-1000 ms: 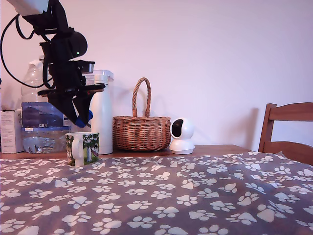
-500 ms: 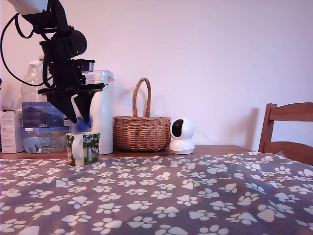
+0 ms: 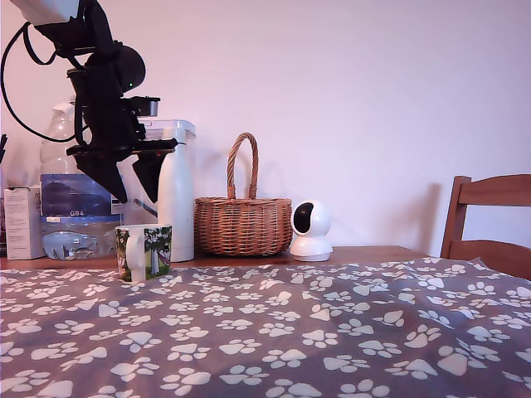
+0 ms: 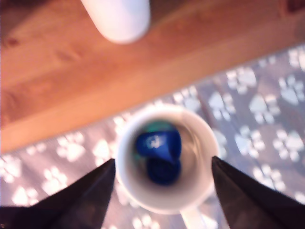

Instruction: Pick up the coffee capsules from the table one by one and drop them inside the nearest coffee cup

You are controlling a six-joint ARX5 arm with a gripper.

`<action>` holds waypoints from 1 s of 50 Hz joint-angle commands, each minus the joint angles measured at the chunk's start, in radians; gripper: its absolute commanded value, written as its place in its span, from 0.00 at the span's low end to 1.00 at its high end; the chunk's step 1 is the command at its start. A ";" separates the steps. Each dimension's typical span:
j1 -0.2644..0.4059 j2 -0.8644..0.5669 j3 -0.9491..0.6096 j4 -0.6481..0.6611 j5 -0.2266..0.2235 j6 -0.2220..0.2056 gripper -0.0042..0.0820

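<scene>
1. the gripper (image 3: 130,184) hung above the coffee cup (image 3: 143,252), its fingers (image 4: 81,202) spread wide and holding nothing
2. blue coffee capsules (image 4: 158,151) lay inside the cup; the blur hid their count
3. the cup stood on the table (image 3: 332,332), near a white bottle (image 3: 176,203)
</scene>
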 commanded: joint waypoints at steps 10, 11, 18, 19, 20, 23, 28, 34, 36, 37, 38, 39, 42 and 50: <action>0.001 -0.050 0.003 0.074 0.010 0.025 0.04; -0.001 -0.058 0.002 0.077 0.010 0.029 0.03; -0.007 -0.120 -0.011 0.111 0.013 0.029 0.03; -0.007 -0.130 -0.014 0.116 0.013 0.029 0.03; -0.007 -0.142 -0.020 0.122 0.013 0.029 0.03; -0.008 -0.177 -0.043 0.145 0.014 0.029 0.03; -0.008 -0.240 -0.098 0.188 0.017 0.028 0.03; -0.008 -0.328 -0.204 0.255 0.017 0.027 0.03; -0.008 -0.355 -0.246 0.278 0.017 0.027 0.03; -0.008 -0.375 -0.270 0.297 0.018 0.026 0.03; -0.008 -0.394 -0.295 0.309 0.019 0.025 0.03; -0.008 -0.412 -0.319 0.329 0.020 0.025 0.03; -0.007 -0.471 -0.402 0.387 0.035 0.025 0.03; -0.006 -0.627 -0.608 0.518 0.059 0.021 0.03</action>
